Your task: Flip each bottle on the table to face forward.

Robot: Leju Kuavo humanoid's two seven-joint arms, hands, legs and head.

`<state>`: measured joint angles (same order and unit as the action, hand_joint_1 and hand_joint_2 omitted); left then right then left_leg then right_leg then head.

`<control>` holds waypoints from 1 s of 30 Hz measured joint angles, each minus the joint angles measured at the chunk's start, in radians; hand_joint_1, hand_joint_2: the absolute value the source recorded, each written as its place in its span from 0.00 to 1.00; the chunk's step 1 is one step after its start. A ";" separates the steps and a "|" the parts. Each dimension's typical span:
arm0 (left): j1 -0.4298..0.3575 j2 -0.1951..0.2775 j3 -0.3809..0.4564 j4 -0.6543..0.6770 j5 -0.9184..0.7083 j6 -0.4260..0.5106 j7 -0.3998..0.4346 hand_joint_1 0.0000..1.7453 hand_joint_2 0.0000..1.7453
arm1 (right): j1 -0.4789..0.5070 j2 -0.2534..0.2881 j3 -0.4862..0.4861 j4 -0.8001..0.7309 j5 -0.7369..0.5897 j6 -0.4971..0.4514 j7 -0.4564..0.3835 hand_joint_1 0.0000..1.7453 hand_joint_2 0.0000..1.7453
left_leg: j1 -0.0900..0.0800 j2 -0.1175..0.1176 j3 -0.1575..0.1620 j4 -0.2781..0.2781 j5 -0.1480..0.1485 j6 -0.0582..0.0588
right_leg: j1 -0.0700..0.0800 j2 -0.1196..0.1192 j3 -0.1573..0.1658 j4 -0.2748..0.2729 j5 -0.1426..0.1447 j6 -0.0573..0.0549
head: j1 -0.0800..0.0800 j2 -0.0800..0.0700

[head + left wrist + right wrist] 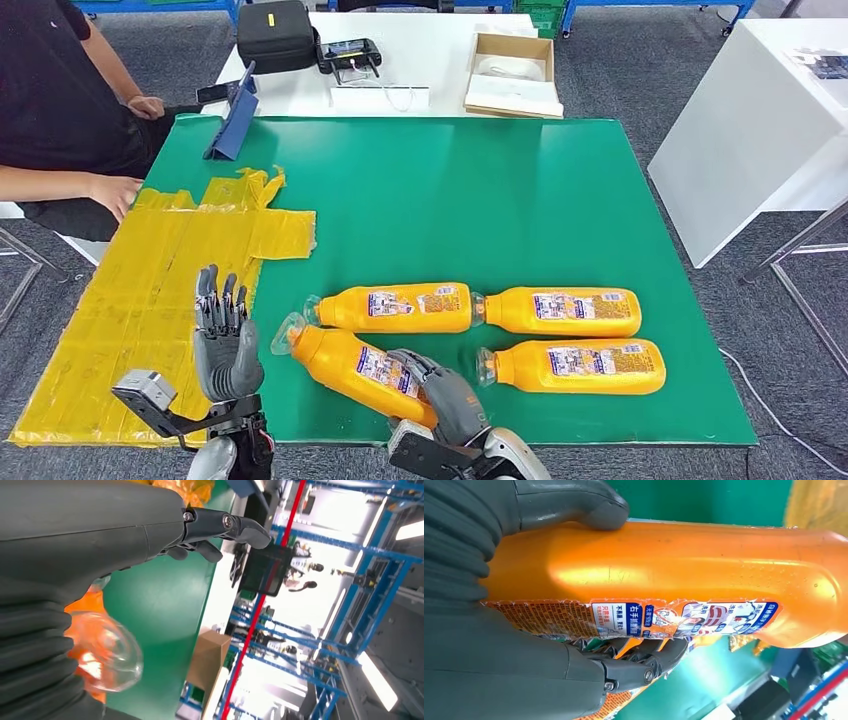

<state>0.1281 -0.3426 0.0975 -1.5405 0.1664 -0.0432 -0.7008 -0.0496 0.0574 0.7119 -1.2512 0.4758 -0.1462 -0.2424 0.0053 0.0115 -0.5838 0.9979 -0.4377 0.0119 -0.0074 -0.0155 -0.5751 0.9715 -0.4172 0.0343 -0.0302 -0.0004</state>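
Observation:
Several orange bottles with clear caps lie on the green table [450,200]. My right hand [445,390] grips the near-left bottle [350,365] at its base end; it lies slanted with its label up, and in the right wrist view the thumb and fingers wrap that bottle [684,575]. Another bottle [400,307] lies behind it, and two more [565,311] [580,366] lie to the right, labels up. My left hand [225,345] stands upright and open, fingers straight, just left of the held bottle's cap [107,655].
Yellow plastic sheeting [150,290] covers the table's left side. A person [60,110] sits at the far left with a hand by the sheeting. A blue tablet stand [235,120] stands at the back left. A white table [400,50] behind carries a cardboard box [512,75].

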 joint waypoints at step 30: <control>0.013 0.000 0.009 0.076 0.218 -0.502 0.018 0.00 1.00 | 0.066 0.039 -0.085 -0.139 0.013 0.008 -0.110 1.00 1.00 | 0.000 0.000 -0.004 0.000 0.000 0.000 | 0.000 0.000 -0.004 0.000 0.000 0.000 | 0.000 0.000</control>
<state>0.1413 -0.3429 0.1069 -1.4643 0.3840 -0.5448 -0.6831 0.0169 0.0964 0.6269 -1.3903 0.4884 -0.1385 -0.3529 0.0052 0.0115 -0.5878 0.9980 -0.4378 0.0118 -0.0075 -0.0155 -0.5786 0.9715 -0.4172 0.0344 -0.0303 -0.0004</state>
